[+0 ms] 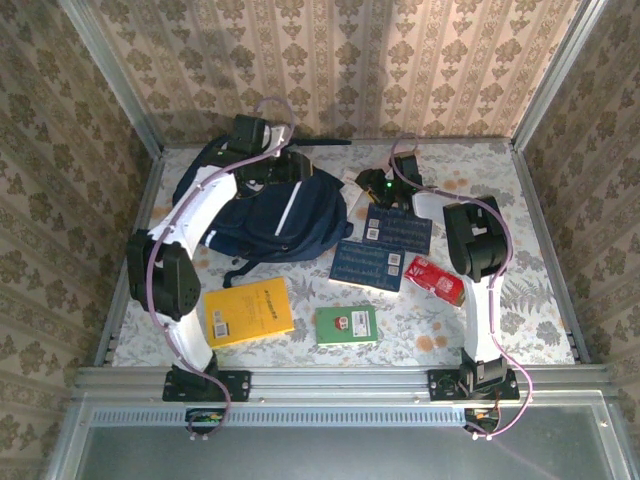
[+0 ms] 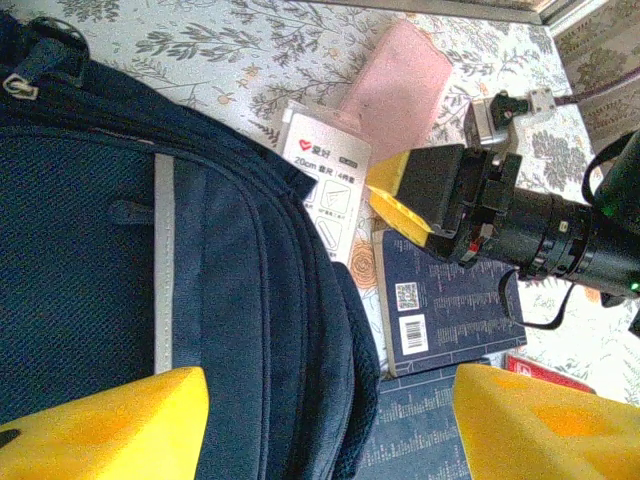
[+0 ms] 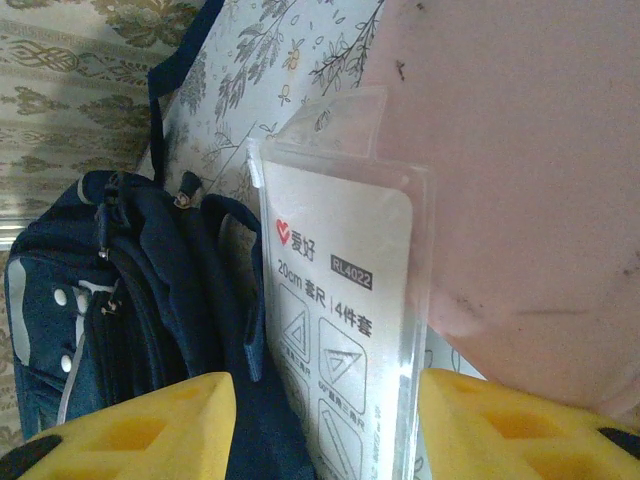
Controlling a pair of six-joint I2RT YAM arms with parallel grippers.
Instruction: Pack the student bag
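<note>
Student bag (image 2: pixel 120 280) below left fingers (image 2: pixel 110 425)

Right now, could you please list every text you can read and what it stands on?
"爱好": clear ruler pack
"RL4022": same pack
"20cm 套尺 | 4件套": same pack
Too small or blurred to read: the print on the navy books, yellow book, green book and red packet.

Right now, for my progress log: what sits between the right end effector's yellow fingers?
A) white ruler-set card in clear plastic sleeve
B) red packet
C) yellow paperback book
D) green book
A: the right wrist view shows the white ruler-set card in clear plastic sleeve between the fingers of the right end effector.
</note>
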